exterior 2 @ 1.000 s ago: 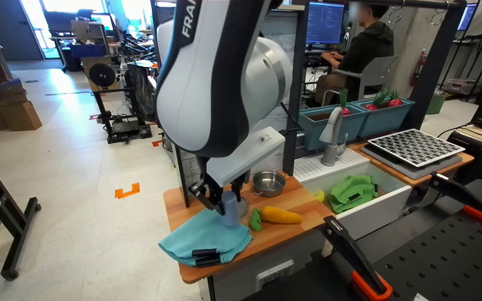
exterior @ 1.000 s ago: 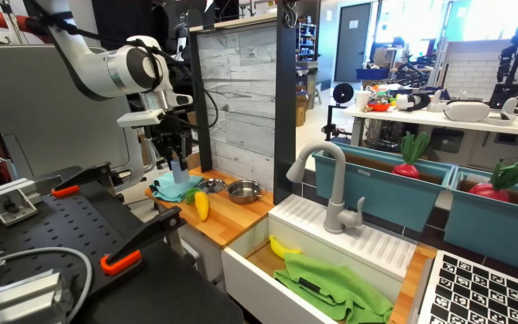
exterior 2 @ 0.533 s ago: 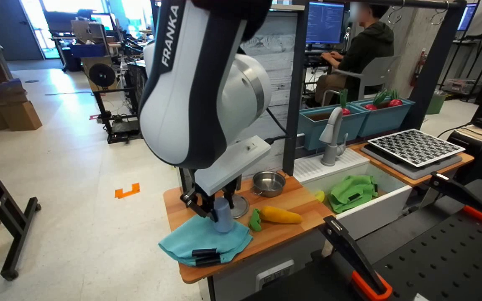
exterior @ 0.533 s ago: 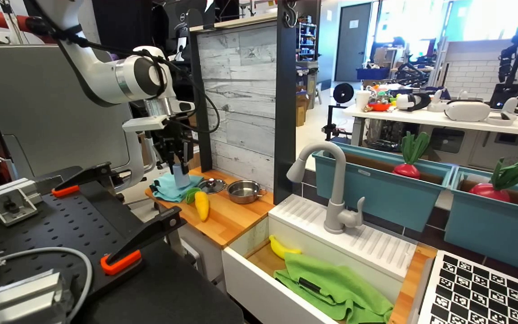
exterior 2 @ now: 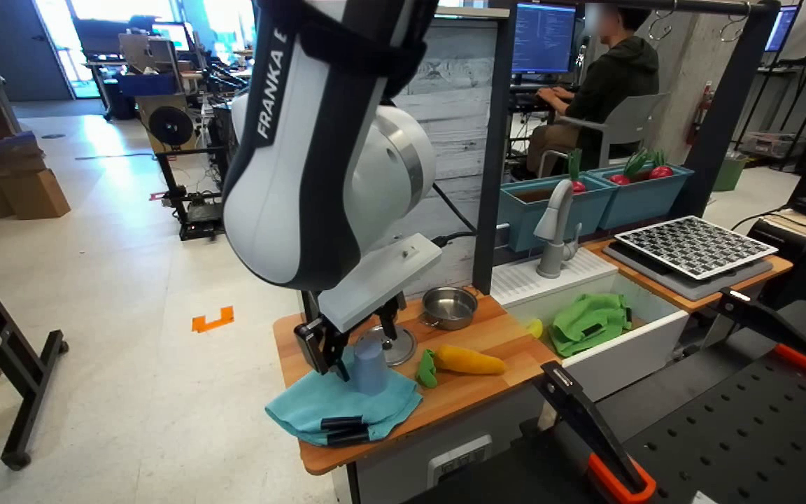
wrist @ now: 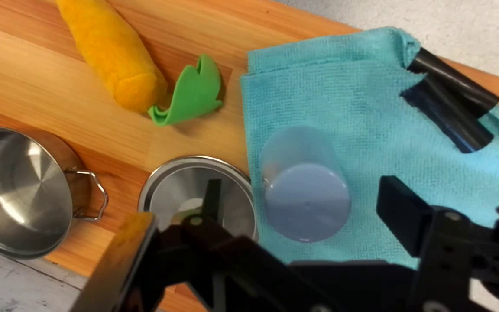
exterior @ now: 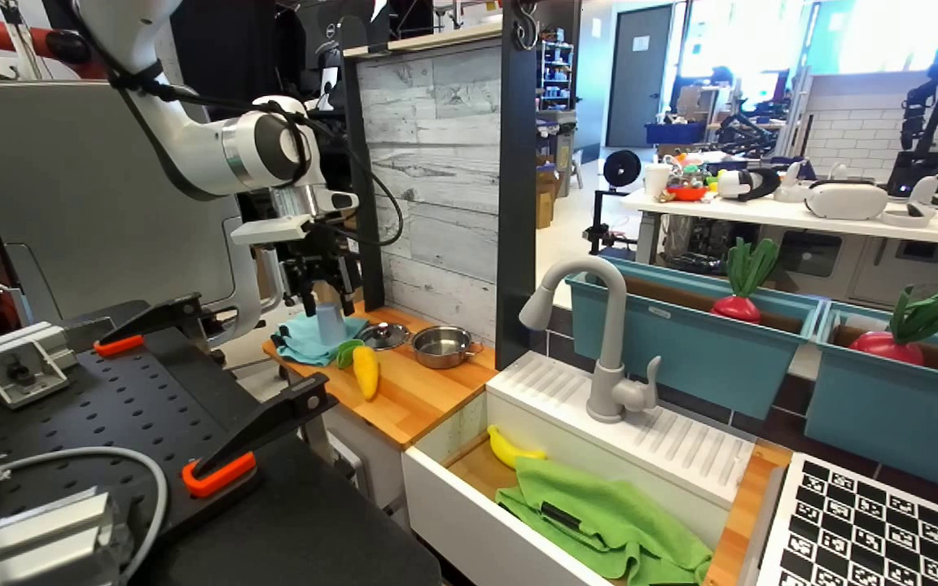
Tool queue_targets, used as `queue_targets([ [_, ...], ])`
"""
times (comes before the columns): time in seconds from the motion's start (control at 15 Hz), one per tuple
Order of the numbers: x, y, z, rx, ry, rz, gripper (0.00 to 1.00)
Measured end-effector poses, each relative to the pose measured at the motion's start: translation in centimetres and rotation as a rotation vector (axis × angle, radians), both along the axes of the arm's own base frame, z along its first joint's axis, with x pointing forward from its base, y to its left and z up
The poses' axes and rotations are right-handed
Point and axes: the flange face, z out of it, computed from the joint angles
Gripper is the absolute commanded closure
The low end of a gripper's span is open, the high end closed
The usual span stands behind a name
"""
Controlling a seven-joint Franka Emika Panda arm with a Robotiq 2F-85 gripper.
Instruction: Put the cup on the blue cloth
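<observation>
A translucent bluish cup [wrist: 308,203] stands upright but bottom up on the blue cloth [wrist: 371,112], close to the cloth edge beside the pot lid. In both exterior views the cup [exterior 2: 369,371] [exterior: 330,325] rests on the cloth [exterior 2: 326,402] [exterior: 298,338]. My gripper [wrist: 302,195] is open above and around the cup, with a finger on each side. Gaps show between the cup and both fingers, the wider one by the left-hand finger of the wrist view. The gripper [exterior 2: 367,353] [exterior: 330,307] still straddles the cup's upper part.
A steel lid [wrist: 167,190] lies right beside the cloth, under one finger. Beyond it are a steel pot [wrist: 20,186] and a yellow plush vegetable [wrist: 115,60] with a green leaf [wrist: 195,93]. A panelled wall [exterior: 436,163] rises behind the counter [exterior: 412,399].
My gripper came down with the cup, moving slightly across the cloth, until the cup stood on it. Then the fingers spread apart and let the cup go.
</observation>
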Motion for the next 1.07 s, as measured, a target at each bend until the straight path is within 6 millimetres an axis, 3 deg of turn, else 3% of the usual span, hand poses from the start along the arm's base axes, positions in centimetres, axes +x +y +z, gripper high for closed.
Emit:
queue_targets([
  [0.53, -0.3, -0.4, 0.5, -0.005, 0.006, 0.015, 0.0],
  [1.07, -4.5, -2.0, 5.8, 0.065, -0.057, 0.039, 0.0],
])
